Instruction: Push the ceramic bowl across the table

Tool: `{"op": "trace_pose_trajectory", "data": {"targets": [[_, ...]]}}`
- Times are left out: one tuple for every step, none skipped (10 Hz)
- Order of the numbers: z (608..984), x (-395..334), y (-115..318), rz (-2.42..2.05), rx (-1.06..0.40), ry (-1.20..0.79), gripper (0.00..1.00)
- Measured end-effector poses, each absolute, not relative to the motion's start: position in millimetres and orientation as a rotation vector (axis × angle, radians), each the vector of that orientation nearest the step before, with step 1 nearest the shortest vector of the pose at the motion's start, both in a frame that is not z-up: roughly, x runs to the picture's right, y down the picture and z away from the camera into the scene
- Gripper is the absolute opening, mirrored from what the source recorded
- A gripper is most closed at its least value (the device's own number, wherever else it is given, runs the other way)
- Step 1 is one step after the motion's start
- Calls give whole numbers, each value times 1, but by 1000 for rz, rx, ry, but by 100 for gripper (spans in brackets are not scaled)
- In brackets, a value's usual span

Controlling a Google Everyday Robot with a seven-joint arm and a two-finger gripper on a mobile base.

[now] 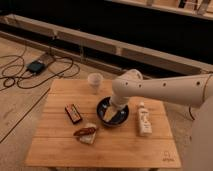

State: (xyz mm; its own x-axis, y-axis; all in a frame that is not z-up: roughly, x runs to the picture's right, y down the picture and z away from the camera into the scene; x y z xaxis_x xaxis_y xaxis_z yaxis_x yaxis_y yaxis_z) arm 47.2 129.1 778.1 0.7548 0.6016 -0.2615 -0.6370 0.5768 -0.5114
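Observation:
The dark navy ceramic bowl (118, 119) sits near the middle of the light bamboo table (60, 147). My white arm reaches in from the right and bends down over the bowl. The gripper (111, 113) is over the bowl, clear of it. The arm hides the back rim of the bowl.
A pale cup (94, 81) stands behind the bowl to the left. A dark flat bar (73, 113) and a red-brown snack on a wrapper (86, 133) lie left and front-left. A white bottle (144, 120) lies right. Cables and a box (36, 66) lie on the floor.

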Motion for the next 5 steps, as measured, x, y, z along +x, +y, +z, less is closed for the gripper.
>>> {"op": "trace_pose_trajectory", "data": {"targets": [[784,43,131,718,-634,67,80],[791,39,132,716,-646,71,80],[796,37,133,716,-655,75,80],[804,35,133,719,-666,80,80],[810,33,134,720,-676,83,80]]}}
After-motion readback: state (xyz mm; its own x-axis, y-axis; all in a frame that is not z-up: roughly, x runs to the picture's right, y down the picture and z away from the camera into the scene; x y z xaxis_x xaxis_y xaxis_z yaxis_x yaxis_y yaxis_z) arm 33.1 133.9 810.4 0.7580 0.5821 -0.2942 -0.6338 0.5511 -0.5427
